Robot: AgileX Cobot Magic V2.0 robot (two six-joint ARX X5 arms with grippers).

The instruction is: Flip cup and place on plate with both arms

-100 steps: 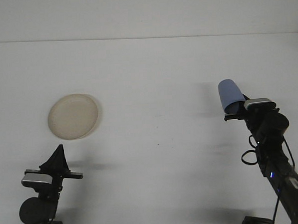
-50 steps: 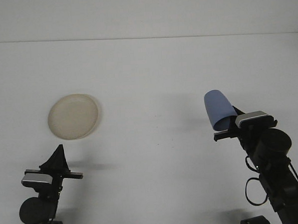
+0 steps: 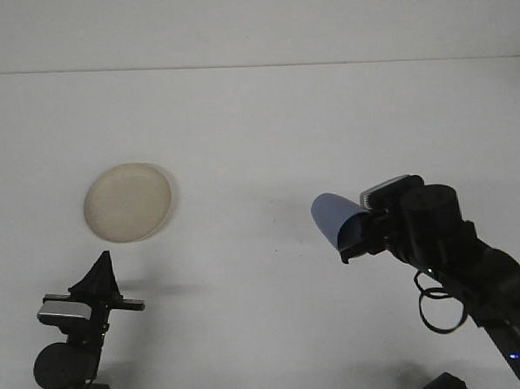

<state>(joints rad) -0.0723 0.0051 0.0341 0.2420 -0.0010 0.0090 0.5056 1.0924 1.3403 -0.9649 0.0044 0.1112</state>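
Note:
A blue cup (image 3: 334,218) hangs above the white table at centre right, tilted so its closed bottom points up and to the left. My right gripper (image 3: 354,236) is shut on the cup's lower end. A cream plate (image 3: 128,201) lies flat on the table at the left, with nothing on it. My left gripper (image 3: 99,274) rests low at the front left, below the plate and close to it in view; its black fingers come together in a point.
The white table (image 3: 257,142) ends at a far edge near the top, where a pale wall begins. The right arm (image 3: 474,275) reaches in from the bottom right corner, with a cable looped beneath it.
My right arm has carried the blue cup left and up, toward the table's middle, and has tipped it further over to the left. The left arm and the plate have stayed put.

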